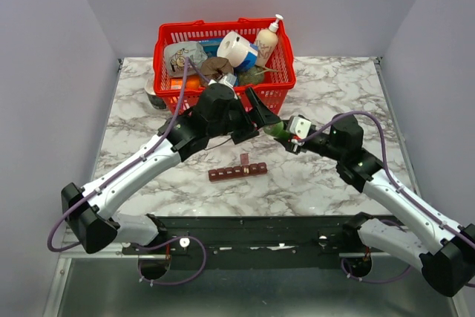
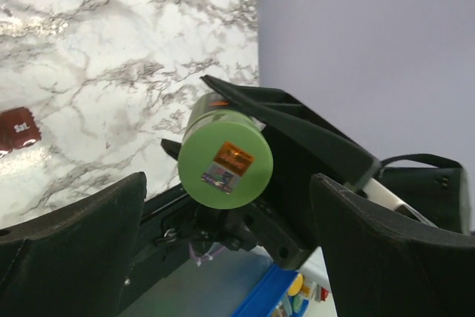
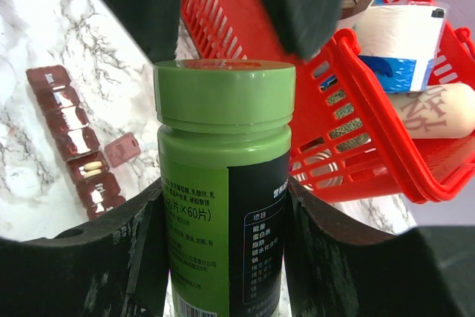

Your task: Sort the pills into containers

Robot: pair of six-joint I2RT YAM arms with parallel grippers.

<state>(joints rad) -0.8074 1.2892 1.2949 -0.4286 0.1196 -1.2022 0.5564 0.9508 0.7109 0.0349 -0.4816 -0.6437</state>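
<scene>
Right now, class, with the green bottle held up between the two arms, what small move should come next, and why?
Probably close the left gripper on the cap to tighten it. The right gripper grips the green bottle by its body, the cap is on, and the left fingers stand open on either side of it. The pill organizer has one lid open.
</scene>
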